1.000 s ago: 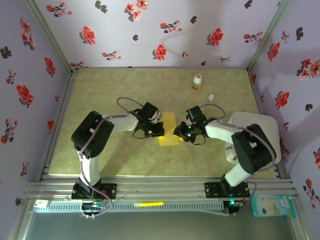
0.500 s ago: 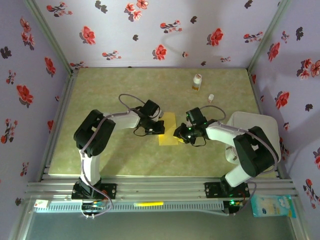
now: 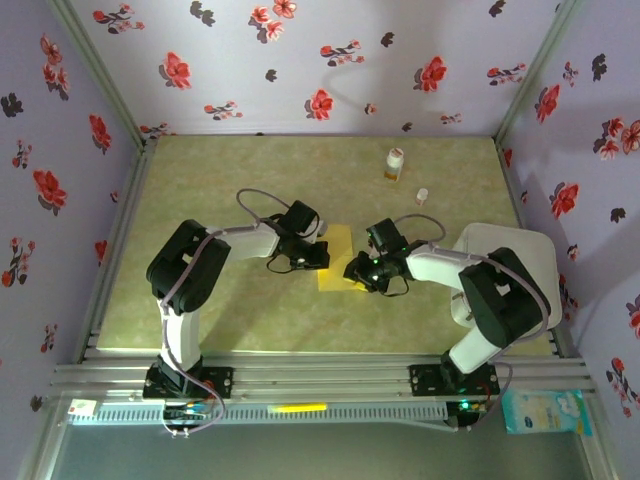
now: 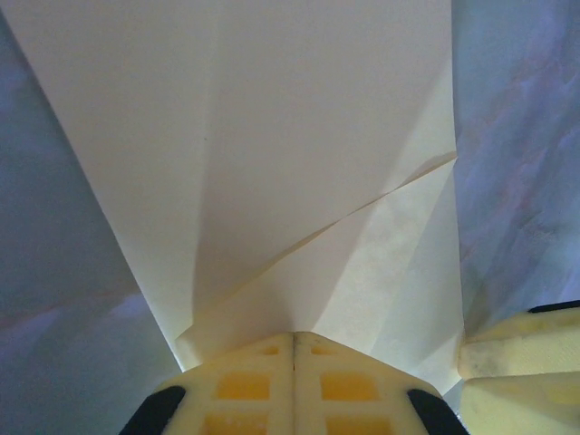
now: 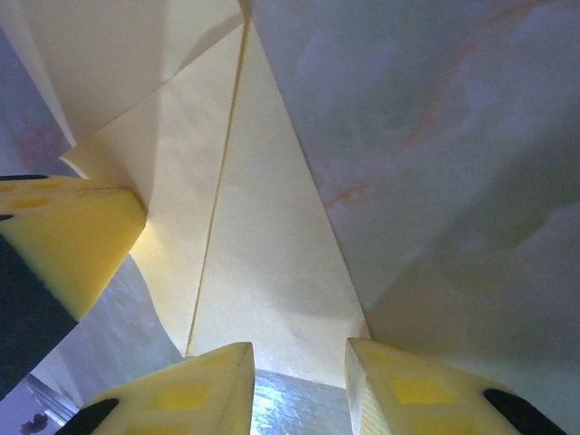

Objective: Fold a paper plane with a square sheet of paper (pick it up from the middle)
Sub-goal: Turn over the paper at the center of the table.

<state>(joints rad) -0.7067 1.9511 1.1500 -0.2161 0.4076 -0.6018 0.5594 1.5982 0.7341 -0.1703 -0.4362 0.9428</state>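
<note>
The left claw (image 4: 294,352) has its fingers pressed together, tips against the near edge of the mustard-yellow sheet of paper (image 4: 272,136), where creases run to the seam. Whether a layer is caught between them I cannot tell. The right claw (image 5: 299,355) is spread, and a pointed flap of the sheet (image 5: 263,254) ends just ahead of the gap between its tips. Seen from above, both claws meet over the partly folded sheet (image 3: 336,248) in the middle of the surface (image 3: 200,190), left claw (image 3: 312,257) on its left edge, right claw (image 3: 354,272) on its right.

A small white-and-orange bottle (image 3: 394,164) stands upright near the far edge, a small white piece (image 3: 422,196) just beside it. A white tray (image 3: 520,248) lies at the right edge, partly under the right arm. Open surface stretches left of the sheet and beyond it, well clear of the flowered walls (image 3: 300,60).
</note>
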